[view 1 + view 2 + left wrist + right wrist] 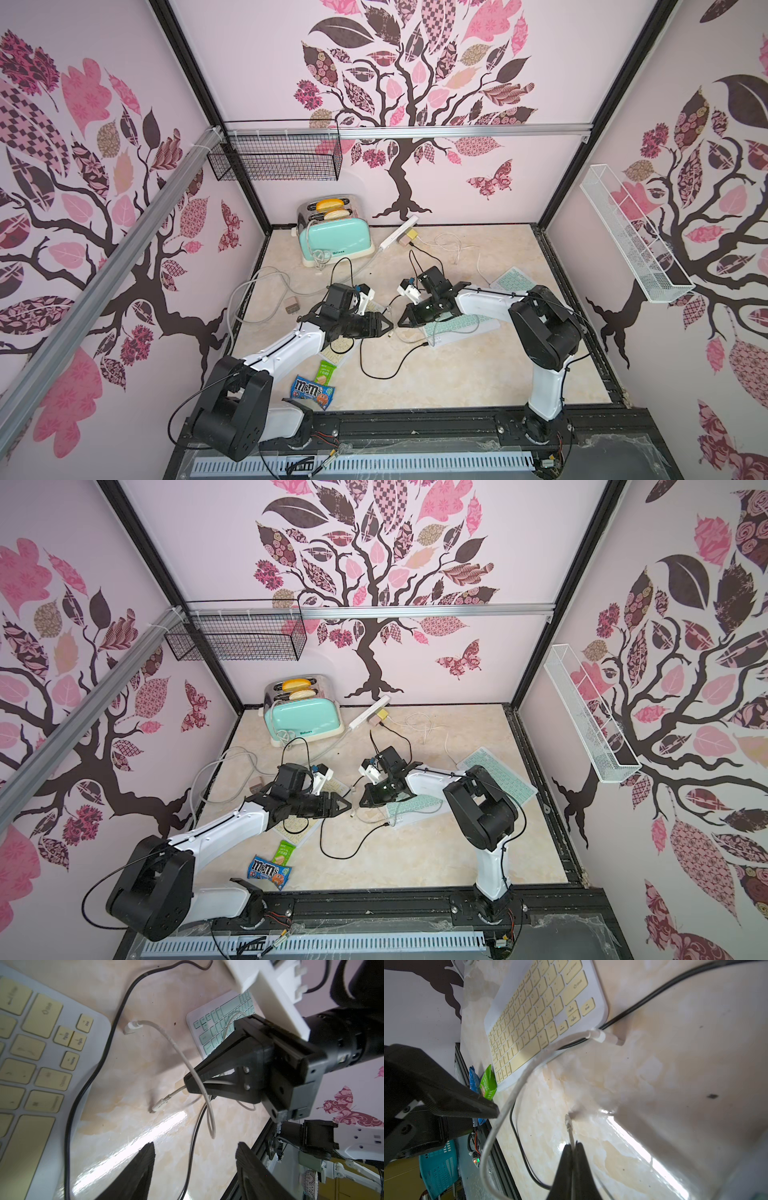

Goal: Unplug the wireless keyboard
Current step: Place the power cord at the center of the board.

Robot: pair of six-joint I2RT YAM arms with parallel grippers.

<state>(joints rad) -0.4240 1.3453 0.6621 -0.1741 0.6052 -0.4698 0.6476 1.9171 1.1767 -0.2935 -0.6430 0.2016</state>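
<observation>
Left wrist view: the left gripper point(195, 1169) is open, its two dark fingers spread over the bare desk point(135, 1084) and holding nothing. Opposite it, the right gripper point(190, 1084) is clamped on a thin white cable point(176, 1051) just behind its small plug point(159, 1106), which sits in no socket. Whether the plug touches the desk is unclear. The cable's larger connector point(132, 1027) lies loose just beside a corner of the yellow-keyed keyboard point(31, 1053).

The right wrist view shows the pinch close up, with the fingers pressed together around the cable.

Only the top views show the whole layout. The yellow-keyed keyboard is mostly hidden under the left arm. A teal-keyed keyboard point(465, 328) lies partly under the right arm. The cable is hard to make out from up there.
</observation>
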